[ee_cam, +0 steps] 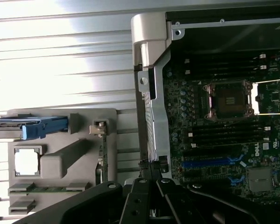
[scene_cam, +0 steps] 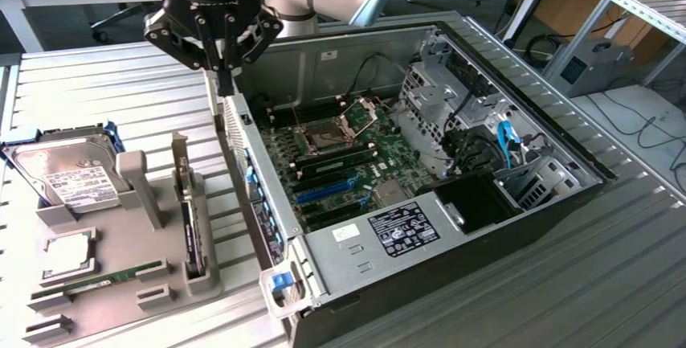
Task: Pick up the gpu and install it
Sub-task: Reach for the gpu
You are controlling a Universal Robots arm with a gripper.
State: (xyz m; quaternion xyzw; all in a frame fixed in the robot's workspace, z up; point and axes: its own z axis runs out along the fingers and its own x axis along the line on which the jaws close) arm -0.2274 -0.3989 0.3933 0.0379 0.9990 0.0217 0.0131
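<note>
Gripper with its fingers pressed together, pinching nothing, hangs over the back wall of the open computer case. The exterior view gives its height: the tips sit just above that wall's upper edge, though I cannot tell whether they touch it.

In that view the gpu is at about six o'clock from the gripper. It stands on edge in a slot of the grey holder, just beside the case. A hard drive lies at ten o'clock from it, and a memory stick at about eight.

The wrist view looks down past the gripper. It shows the gpu edge-on with its silver bracket end, and the motherboard face-on inside the case.
</note>
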